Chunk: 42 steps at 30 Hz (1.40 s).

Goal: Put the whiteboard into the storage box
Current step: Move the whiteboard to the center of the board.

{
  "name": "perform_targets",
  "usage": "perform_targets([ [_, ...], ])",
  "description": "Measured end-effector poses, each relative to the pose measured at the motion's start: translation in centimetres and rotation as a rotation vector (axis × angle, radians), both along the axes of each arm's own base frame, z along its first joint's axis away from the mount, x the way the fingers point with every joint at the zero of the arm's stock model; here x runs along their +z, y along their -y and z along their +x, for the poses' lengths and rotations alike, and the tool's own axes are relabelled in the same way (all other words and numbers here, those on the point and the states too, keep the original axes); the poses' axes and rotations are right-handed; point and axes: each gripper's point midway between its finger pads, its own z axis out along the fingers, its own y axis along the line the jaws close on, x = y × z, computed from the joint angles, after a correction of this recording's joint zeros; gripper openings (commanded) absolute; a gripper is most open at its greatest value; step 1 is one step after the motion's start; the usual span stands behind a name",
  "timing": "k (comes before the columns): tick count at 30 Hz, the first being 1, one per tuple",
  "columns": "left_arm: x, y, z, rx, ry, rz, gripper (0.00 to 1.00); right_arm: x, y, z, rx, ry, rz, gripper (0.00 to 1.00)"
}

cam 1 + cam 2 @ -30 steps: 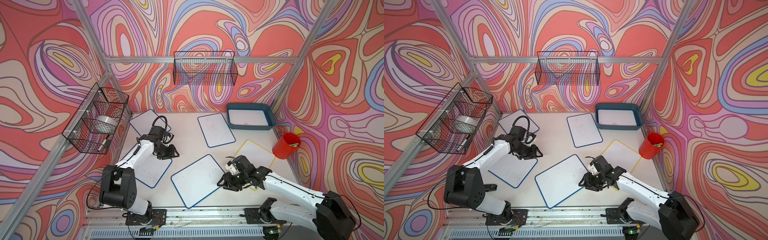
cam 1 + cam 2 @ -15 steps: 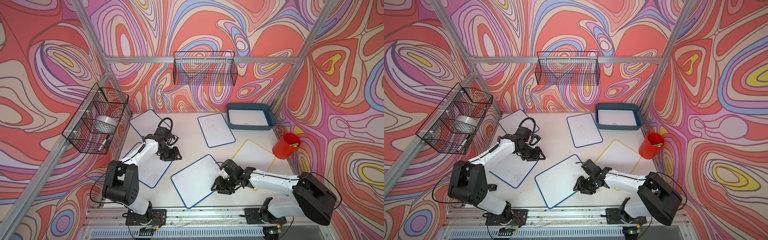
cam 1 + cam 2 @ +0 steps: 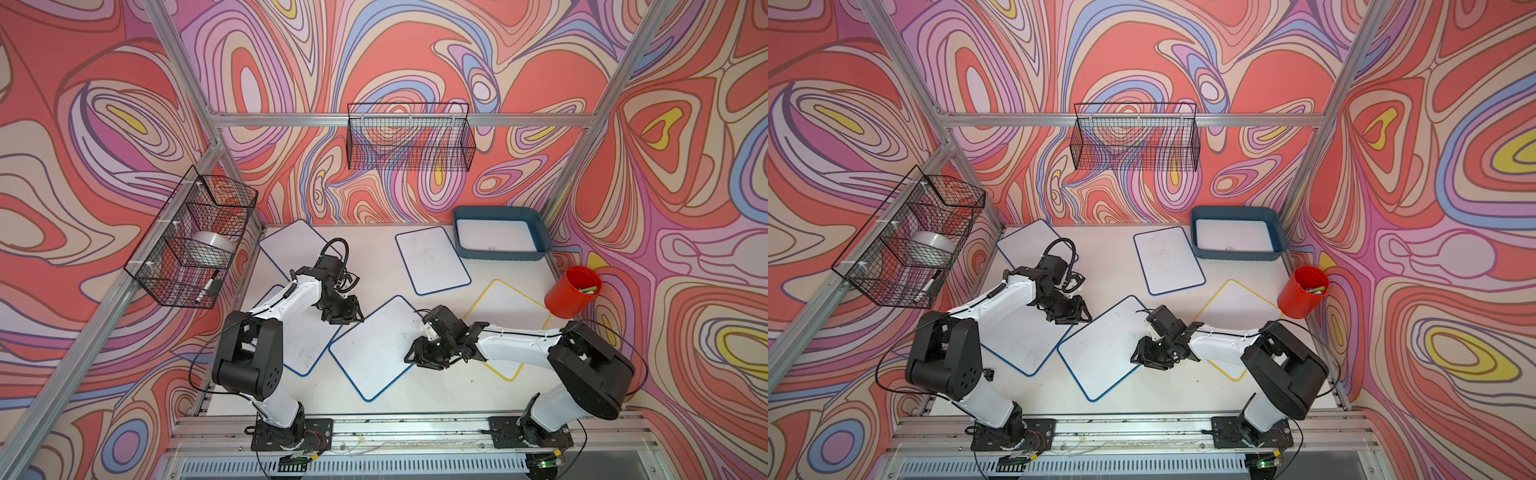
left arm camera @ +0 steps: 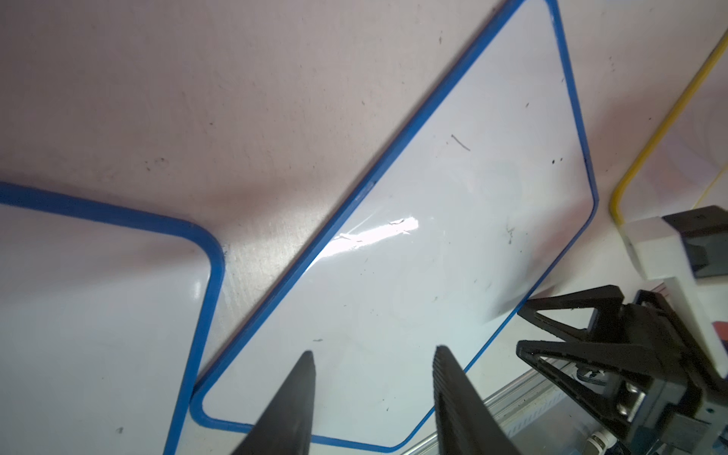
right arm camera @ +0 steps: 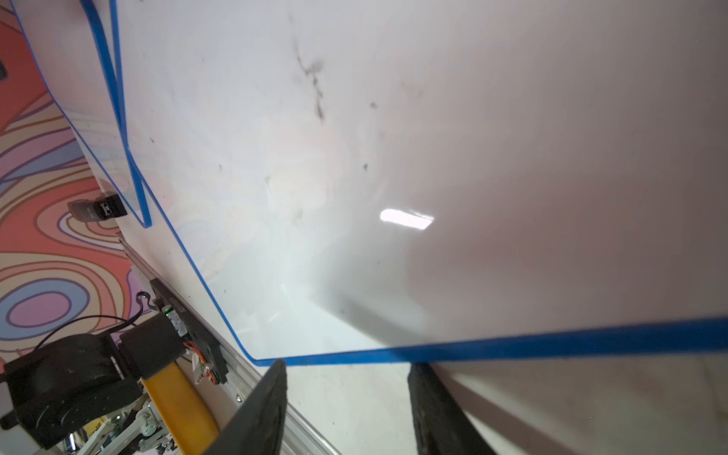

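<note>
Approach step: my right fingers (image 5: 264, 409) and left fingers (image 4: 293, 398), both parted and empty, flank the blue-rimmed white rectangular whiteboard (image 3: 374, 347) flat on the tabletop (image 3: 436, 395); next I would pinch its edge and carry it to the far-right teal plastic storage box (image 3: 498, 254).

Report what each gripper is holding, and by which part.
Nothing is held. The left gripper and the right gripper are both open and empty, the right one at the blue-framed whiteboard edge.
</note>
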Motion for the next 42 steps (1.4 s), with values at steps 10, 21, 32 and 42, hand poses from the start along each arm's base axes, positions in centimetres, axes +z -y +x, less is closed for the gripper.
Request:
perform_targets([
  [10,-0.2,0.0,-0.3,-0.016,-0.006,0.019,0.46,0.1,-1.6,4.8,0.011,0.138,-0.029,0.53],
  [21,-0.3,0.0,-0.4,-0.022,-0.006,0.03,0.46,0.4,-1.7,12.8,-0.041,0.219,0.01,0.53],
  [32,-0.5,-0.5,-0.3,-0.017,0.003,0.064,0.46,0.5,-3.8,16.0,0.046,0.275,0.011,0.53],
  [42,-0.4,-3.2,1.0,0.008,0.06,0.228,0.48,0.5,-3.2,16.5,0.05,0.283,0.016,0.53],
])
